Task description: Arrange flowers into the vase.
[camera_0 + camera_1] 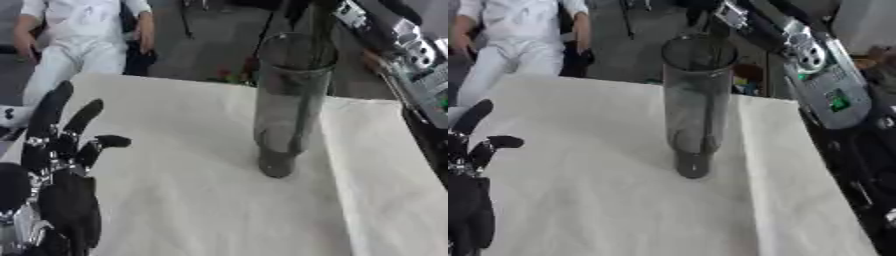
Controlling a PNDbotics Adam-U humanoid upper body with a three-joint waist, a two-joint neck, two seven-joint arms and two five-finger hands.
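A white cloth covers the counter. On it stands a tall clear glass vase, upright, with a dark stem inside, well apart to the right of the left hand, which is held up released, fingers up. The right arm reaches above the vase; its hand is hidden.

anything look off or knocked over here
Nothing stands out. The tall clear vase stands upright on the white tablecloth, with a dark stem running down inside it. The left hand is held open at the lower left, fingers up. The right arm reaches in above the vase; its hand is out of view.
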